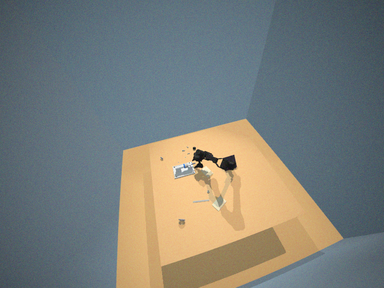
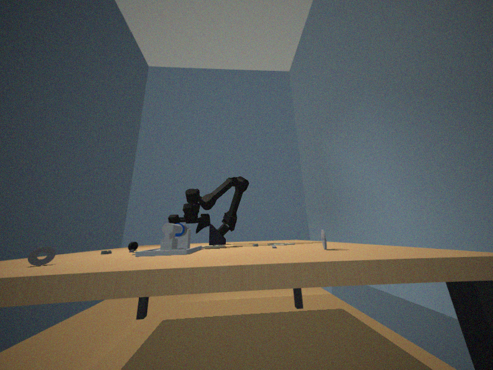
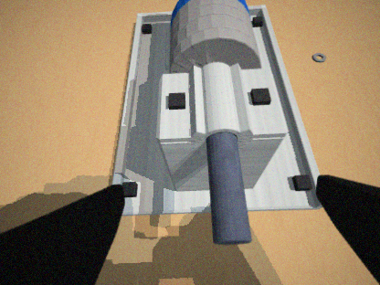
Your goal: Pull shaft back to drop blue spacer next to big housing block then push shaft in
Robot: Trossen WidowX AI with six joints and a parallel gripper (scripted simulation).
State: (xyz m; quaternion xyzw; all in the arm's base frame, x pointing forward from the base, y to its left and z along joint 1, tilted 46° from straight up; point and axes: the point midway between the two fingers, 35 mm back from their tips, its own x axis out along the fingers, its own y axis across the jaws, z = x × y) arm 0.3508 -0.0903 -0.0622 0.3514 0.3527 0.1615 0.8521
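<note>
My gripper (image 1: 194,164) (image 2: 185,228) (image 3: 218,189) is open and empty, one finger on each side of the dark shaft (image 3: 228,196). The shaft end sticks out toward me from the near white block (image 3: 174,128) with two black bolts. Beyond this block a thick grey cylinder (image 3: 212,27) sits around the shaft line. The blue spacer (image 1: 184,165) (image 2: 183,229) is up on the assembly, behind the grey cylinder; only its upper edge shows in the wrist view. The white base tray (image 3: 132,68) (image 2: 159,252) carries the assembly. The far block is out of the wrist view.
A small grey ring (image 3: 315,58) lies right of the tray in the wrist view. A larger grey ring (image 2: 31,258), a pale upright disc (image 2: 323,239) and a black cylinder (image 1: 194,148) (image 2: 132,246) stand elsewhere. A grey bar (image 1: 200,201) lies near a pale square (image 1: 216,205).
</note>
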